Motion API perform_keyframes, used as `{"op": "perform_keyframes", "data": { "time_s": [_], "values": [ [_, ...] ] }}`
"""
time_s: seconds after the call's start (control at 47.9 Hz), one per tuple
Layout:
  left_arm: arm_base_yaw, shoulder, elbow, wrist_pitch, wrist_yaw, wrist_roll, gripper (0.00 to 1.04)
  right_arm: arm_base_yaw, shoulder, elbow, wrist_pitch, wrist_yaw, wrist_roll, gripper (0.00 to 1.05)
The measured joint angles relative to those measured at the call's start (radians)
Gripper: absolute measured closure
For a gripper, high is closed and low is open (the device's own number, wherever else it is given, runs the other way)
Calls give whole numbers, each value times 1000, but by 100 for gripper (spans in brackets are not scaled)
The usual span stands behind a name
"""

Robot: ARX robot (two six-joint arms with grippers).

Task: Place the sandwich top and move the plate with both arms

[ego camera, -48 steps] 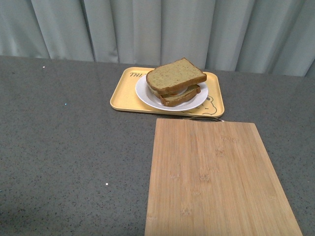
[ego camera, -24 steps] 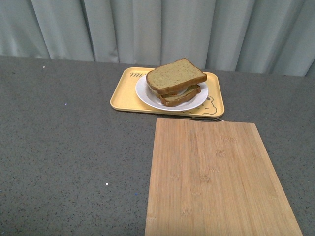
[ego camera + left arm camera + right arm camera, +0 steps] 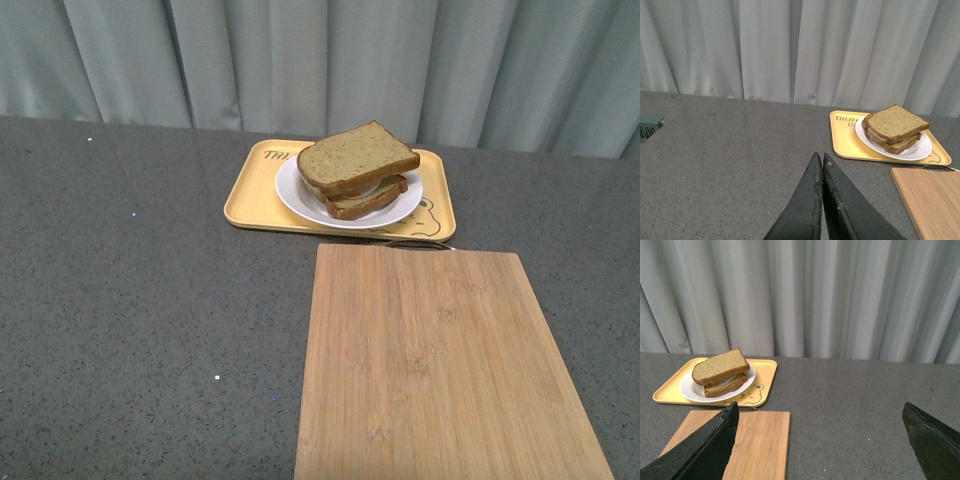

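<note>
Front view shows the sandwich top [image 3: 357,156] already seated on the lower slice, the stack resting on the plate [image 3: 400,207] in the upper centre of the frame. The plate in turn sits on a yellow tray [image 3: 250,195], with a bare wooden cutting board [image 3: 445,370] filling the lower right. Neither arm appears in this view.

Judged from how things lie, both halves of the job look complete: the bread is on and the plate stands on the tray, though nothing here confirms where the plate was meant to end up.

Left wrist view has the left gripper [image 3: 822,159] at bottom centre, its two black fingers pressed together with nothing between them. The sandwich top [image 3: 897,123] and plate [image 3: 921,150] lie at centre right of that frame, well apart from the fingertips, across open grey tabletop [image 3: 730,145].

Right wrist view has the right gripper [image 3: 822,412] spread wide, one finger at the lower left edge and the other at the lower right, holding nothing. The sandwich top [image 3: 720,366] and plate [image 3: 690,389] sit at middle left of that frame, beyond the cutting board [image 3: 755,445] and clear of both fingers.

Both arms appear withdrawn from the meal, a posture fitting a finished task.
</note>
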Motion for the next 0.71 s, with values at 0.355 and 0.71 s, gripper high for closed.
{"op": "perform_keyframes", "data": {
  "time_s": [0.355, 0.71],
  "values": [
    [0, -109, 0, -108, 0, 0, 101, 0, 0, 0, 0, 0, 0, 9],
    [0, -296, 0, -303, 0, 0, 101, 0, 0, 0, 0, 0, 0, 9]
  ]
}}
